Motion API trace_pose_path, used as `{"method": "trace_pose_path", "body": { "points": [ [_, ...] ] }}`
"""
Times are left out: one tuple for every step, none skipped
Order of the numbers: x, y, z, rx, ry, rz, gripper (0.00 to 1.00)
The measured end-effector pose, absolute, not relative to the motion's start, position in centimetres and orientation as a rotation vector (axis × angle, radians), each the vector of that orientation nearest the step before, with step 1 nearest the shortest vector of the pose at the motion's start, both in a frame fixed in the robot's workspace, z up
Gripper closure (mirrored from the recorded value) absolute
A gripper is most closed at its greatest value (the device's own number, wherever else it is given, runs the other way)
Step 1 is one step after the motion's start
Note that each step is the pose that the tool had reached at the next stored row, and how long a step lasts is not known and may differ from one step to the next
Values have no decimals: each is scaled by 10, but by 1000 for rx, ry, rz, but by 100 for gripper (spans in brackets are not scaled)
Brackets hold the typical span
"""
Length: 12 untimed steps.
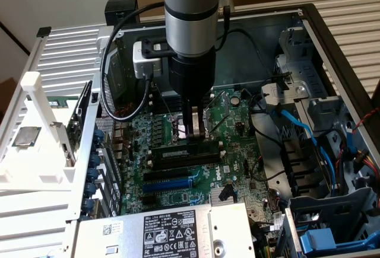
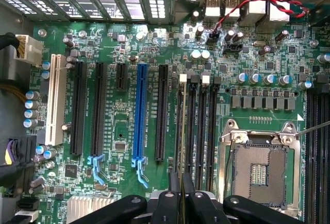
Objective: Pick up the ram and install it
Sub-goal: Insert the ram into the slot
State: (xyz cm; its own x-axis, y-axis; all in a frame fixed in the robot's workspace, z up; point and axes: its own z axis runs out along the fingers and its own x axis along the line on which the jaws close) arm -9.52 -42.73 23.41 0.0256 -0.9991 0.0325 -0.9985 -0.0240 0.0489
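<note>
Currently, exterior view: the arm comes straight down into the open computer case [image 1: 332, 50], with the gripper [image 1: 195, 132] over the middle of the green board [image 1: 234, 112]. Its fingers are pinched together on the top edge of the ram [image 1: 178, 151]. The ram stands on edge along the row of black memory slots, upright, just above the blue slot [image 1: 172, 184]. Can't tell whether it is fully seated.

Wrist view: the gripper [image 2: 180, 190] is clamped on the ram [image 2: 182, 131], seen edge-on as a thin pale line. It runs along the memory slot [image 2: 200, 131] row, on the side furthest from the processor socket [image 2: 258, 170]. The blue slot [image 2: 139, 110] lies parallel, well apart.
</note>
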Motion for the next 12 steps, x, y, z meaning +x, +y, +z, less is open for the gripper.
{"method": "trace_pose_path", "body": {
  "points": [
    [-95, -427, 234, 2207, -2153, -16, 87],
    [-95, -427, 234, 2206, -2152, -13, 87],
    [-95, -427, 234, 2203, -2149, -6, 87],
    [-95, -427, 234, 2202, -2149, -4, 87],
    [-95, -426, 234, 2201, -2148, 0, 87],
    [-95, -426, 234, 2202, -2148, 0, 87],
    [-95, -426, 234, 2202, -2149, 1, 87],
    [-95, -425, 234, 2202, -2149, 2, 87],
    [-95, -425, 234, 2202, -2149, 2, 87],
    [-95, -425, 234, 2202, -2149, 2, 87],
    [-95, -425, 233, 2202, -2149, 2, 87],
    [-95, -425, 233, 2202, -2149, 2, 87]
  ]
}}
